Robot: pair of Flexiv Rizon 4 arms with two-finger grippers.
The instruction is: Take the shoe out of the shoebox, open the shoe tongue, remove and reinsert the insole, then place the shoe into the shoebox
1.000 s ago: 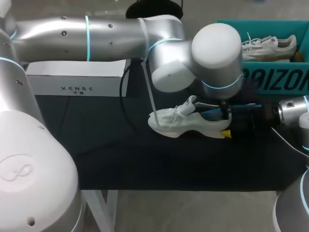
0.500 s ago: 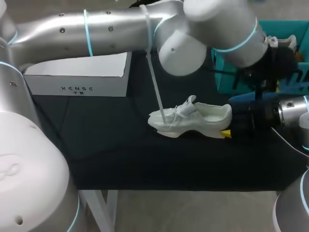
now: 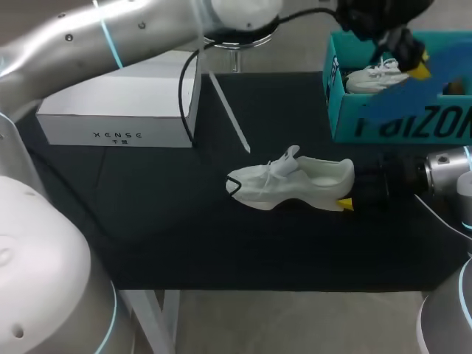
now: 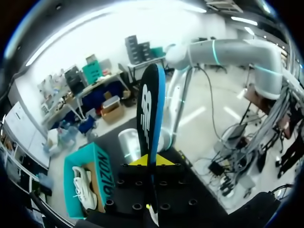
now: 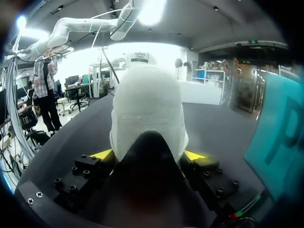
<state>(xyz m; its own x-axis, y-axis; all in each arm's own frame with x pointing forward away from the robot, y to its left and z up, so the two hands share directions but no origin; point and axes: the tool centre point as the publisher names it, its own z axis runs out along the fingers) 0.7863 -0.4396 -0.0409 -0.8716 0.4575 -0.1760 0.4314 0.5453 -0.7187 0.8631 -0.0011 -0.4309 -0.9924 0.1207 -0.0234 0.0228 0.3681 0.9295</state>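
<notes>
- In the past second my left pincer (image 4: 151, 161) is rising from the shoe's (image 3: 291, 183) opening to high over the shoebox (image 3: 335, 110) — carrying the blue-and-black insole (image 4: 149, 109) clamped between its yellow tips.
- I am judging the removal step done, with reinsertion coming next.
- My right pincer (image 5: 148, 154) is gripping the shoe's heel from both sides, steadying it.
- The shoe — white, thick-soled, tongue standing up — is sitting upright on the dark bench (image 3: 184, 236), near the shoebox but outside it.
</notes>
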